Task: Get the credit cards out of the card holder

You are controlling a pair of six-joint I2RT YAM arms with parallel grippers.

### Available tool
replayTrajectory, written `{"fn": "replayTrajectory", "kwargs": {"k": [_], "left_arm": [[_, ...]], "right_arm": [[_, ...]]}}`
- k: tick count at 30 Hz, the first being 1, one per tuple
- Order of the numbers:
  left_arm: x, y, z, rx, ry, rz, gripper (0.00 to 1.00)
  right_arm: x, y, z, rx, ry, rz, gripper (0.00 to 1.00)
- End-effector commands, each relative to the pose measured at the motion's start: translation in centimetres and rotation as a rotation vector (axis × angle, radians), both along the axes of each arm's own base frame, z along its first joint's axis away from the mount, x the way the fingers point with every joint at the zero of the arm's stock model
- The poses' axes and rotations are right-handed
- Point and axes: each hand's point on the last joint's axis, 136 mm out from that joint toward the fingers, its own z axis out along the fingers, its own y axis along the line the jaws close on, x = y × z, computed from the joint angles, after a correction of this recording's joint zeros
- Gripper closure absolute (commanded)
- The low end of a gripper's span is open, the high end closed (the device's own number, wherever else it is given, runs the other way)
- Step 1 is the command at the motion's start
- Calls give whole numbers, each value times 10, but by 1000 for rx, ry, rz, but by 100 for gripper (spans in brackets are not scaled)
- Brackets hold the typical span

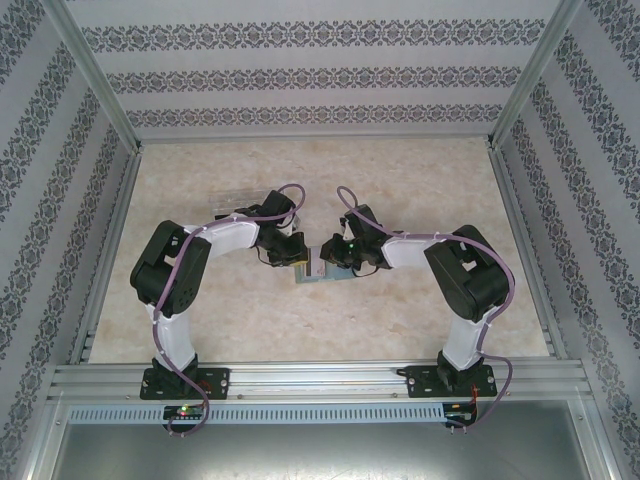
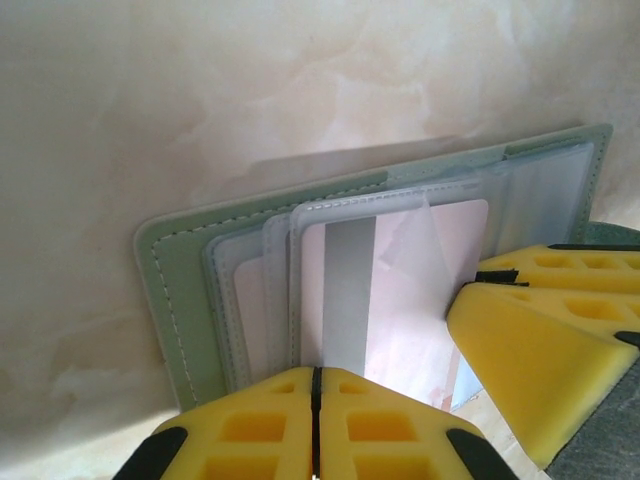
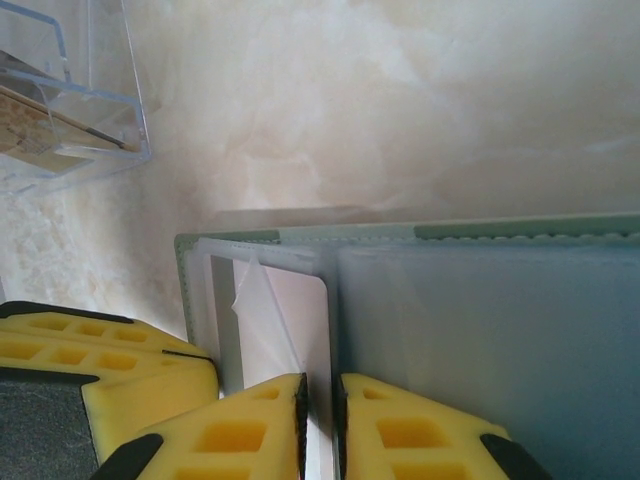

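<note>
Left wrist: left hand (image 2: 315, 420) clamped on whitish card (image 2: 400, 290); right wrist: right hand (image 3: 320, 425) closing on card holder (image 3: 480, 232), clear tray (image 3: 100, 135).

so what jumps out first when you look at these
The left arm and right arm meet nose to nose at the middle of the table, over an open pale green card holder. Close up, the left gripper and right gripper, both bright yellow, close on its clear sleeves, one holding a whitish card with a grey stripe.
</note>
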Motion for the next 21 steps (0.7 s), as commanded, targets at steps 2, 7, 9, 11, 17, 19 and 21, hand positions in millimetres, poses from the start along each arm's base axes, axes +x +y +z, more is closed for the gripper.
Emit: {"fn": "replayTrajectory", "kwargs": {"k": [2,7,9,11,17,19,21], "left_arm": [[-16,13,-22,105,71,-8,92],[-17,15,-22,117,74,-14,93],[-18,16,-21,120,74,-15,93],[-18,16,-21,117,76,-16,93],[-18,16,-16,114,66,-18,95],[-18,16,-16,114,65,-18,95],[-17,16,-15,112,63,-19,95]], "right_arm": [[2,0,14,45,-40,13,84],[5,-5,14,47,-43,-5,92],[4,-7,13,39,-45,-6,93],[3,-11,11,30,-41,-14,94],[1,-22,11,7,-56,-34,95],[1,-26,11,2,-57,-41,95],[1,-29,9,-2,-55,-48,95]]}}
